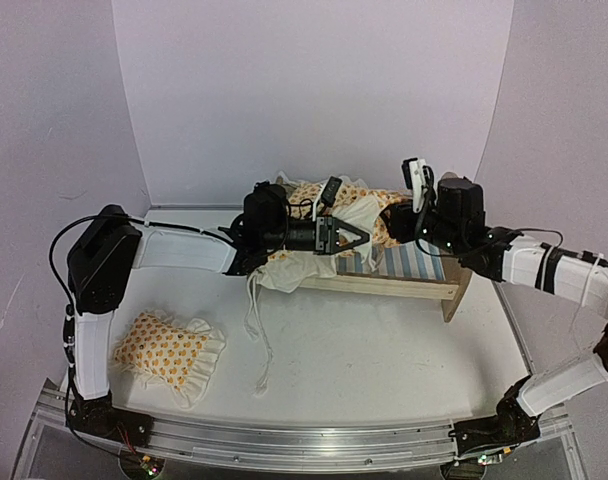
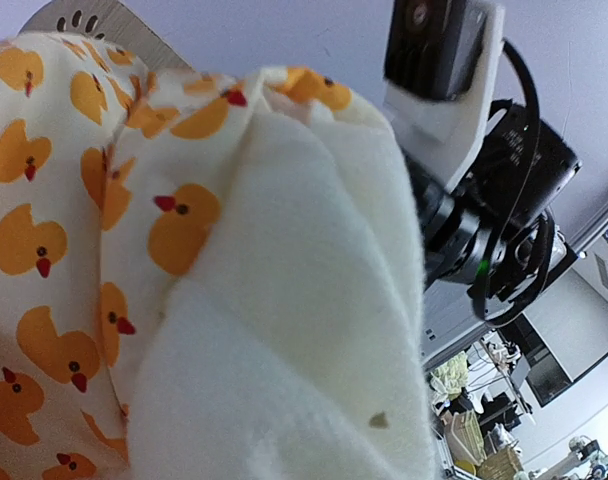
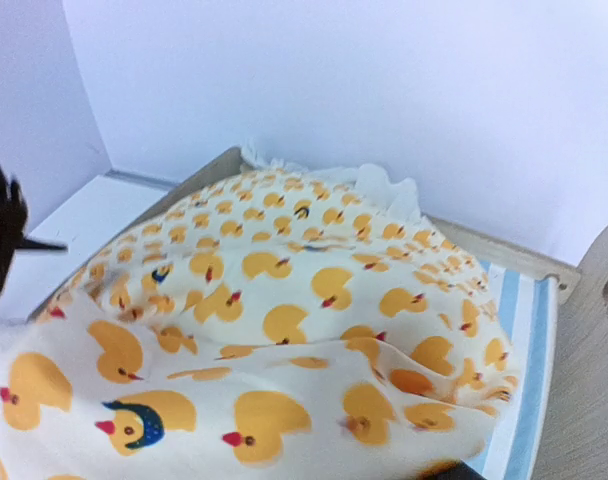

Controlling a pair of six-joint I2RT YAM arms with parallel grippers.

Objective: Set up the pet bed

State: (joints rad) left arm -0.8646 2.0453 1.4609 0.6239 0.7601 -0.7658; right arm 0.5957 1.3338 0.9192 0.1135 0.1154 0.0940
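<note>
The left arm and the right arm both wore white shells over their long links, with chunky black housings at every joint. A thin black cable looped loose off the left shoulder. The left pincer was black, with angular, tapering fingers. At the right wrist, a black camera sat in a white bracket. Beneath it, a small green light glowed among coiled black leads.
</note>
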